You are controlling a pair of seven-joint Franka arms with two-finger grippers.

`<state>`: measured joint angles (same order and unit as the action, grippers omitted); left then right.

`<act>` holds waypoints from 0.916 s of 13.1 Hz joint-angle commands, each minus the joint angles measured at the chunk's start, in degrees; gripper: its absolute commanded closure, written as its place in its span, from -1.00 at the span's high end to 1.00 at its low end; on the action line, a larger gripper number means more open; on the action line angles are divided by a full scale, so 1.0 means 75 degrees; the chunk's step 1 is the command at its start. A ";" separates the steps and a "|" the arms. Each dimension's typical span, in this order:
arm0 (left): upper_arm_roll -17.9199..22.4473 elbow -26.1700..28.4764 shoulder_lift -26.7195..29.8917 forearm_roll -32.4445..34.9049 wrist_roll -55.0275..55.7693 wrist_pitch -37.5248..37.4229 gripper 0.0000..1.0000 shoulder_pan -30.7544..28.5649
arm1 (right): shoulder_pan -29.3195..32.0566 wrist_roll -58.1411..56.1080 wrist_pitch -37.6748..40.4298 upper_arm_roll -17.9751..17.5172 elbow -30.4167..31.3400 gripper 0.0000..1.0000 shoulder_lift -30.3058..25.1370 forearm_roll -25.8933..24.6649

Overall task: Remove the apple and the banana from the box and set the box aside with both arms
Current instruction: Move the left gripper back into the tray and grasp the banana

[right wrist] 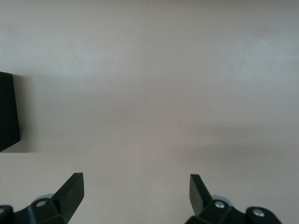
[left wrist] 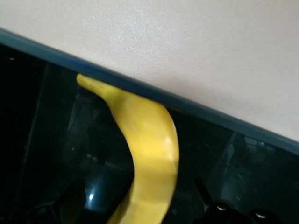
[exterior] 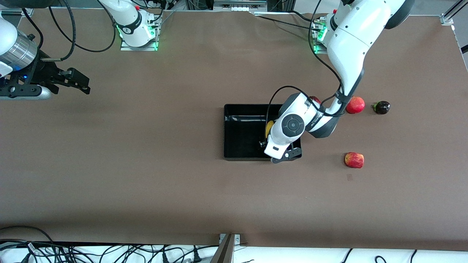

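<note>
The black box (exterior: 241, 146) sits mid-table. The yellow banana (exterior: 269, 128) lies inside it along the wall toward the left arm's end; in the left wrist view the banana (left wrist: 149, 140) runs between my fingers. My left gripper (exterior: 264, 144) is down in the box, its fingers open on either side of the banana (left wrist: 138, 186). The small red apple (exterior: 354, 160) with yellow streaks lies on the table outside the box, toward the left arm's end. My right gripper (exterior: 82, 86) waits open and empty over bare table at the right arm's end (right wrist: 135, 179).
A round red pomegranate (exterior: 355, 105) and a small dark fruit (exterior: 382, 107) lie farther from the camera than the apple. A red fruit (exterior: 315, 99) peeks out from under the left arm beside the box. A black corner (right wrist: 7, 112) shows in the right wrist view.
</note>
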<state>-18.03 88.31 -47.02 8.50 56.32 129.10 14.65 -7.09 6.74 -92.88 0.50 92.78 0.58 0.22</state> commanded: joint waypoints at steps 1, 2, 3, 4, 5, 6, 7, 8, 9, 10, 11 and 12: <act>0.0013 0.0202 -0.0269 0.0680 0.0621 0.0527 1.00 0.0063 | 0.0007 -0.0091 0.0079 0.0004 -0.0101 1.00 0.0016 0.0111; 0.0013 0.0202 -0.0305 0.0868 0.0809 0.0528 1.00 0.0063 | 0.0007 -0.0091 0.0091 0.0004 -0.0101 1.00 0.0027 0.0111; 0.0001 0.0225 -0.0294 0.0905 0.0880 0.0540 0.63 0.0063 | 0.0007 -0.0091 0.0091 0.0004 -0.0090 1.00 0.0016 0.0111; -0.0010 0.0237 -0.0293 0.0905 0.0893 0.0528 -0.15 0.0063 | 0.0007 -0.0091 0.0103 0.0004 -0.0090 1.00 0.0027 0.0111; -0.0022 0.0248 -0.0282 0.0917 0.0893 0.0505 -0.99 0.0063 | 0.0007 -0.0091 0.0068 0.0004 -0.0090 1.00 0.0027 0.0111; -0.0022 0.0248 -0.0258 0.0917 0.0869 0.0447 -1.00 0.0051 | 0.0007 -0.0091 0.0033 0.0004 -0.0101 1.00 0.0016 0.0111; -0.0057 0.0248 -0.0200 0.0917 0.0869 0.0400 -1.00 0.0051 | -0.0004 -0.0091 0.0010 -0.0007 -0.0101 1.00 0.0027 0.0111; -0.0127 0.0237 -0.0107 0.0905 0.0869 0.0225 -1.00 0.0028 | -0.0004 -0.0091 0.0009 -0.0008 -0.0101 1.00 0.0027 0.0111; -0.0186 0.0156 -0.0002 0.0905 0.0834 -0.0148 -1.00 -0.0007 | -0.0004 -0.0091 0.0009 -0.0008 -0.0101 1.00 0.0027 0.0111; -0.0314 0.0108 0.0174 0.0894 0.0822 -0.0581 -1.00 -0.0042 | -0.0004 -0.0091 -0.0002 -0.0008 -0.0101 1.00 0.0027 0.0111; -0.0338 0.0085 0.0407 0.0824 0.0788 -0.1003 -1.00 -0.0101 | -0.0004 -0.0091 -0.0002 -0.0008 -0.0101 1.00 0.0027 0.0111; -0.0362 0.0073 0.0688 0.0777 0.0776 -0.1390 -1.00 -0.0159 | -0.0004 -0.0091 -0.0002 -0.0019 -0.0101 1.00 0.0027 0.0111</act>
<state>-19.62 88.26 -46.46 13.60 61.52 124.39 14.78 -7.12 6.74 -92.95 0.45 92.78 0.59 0.22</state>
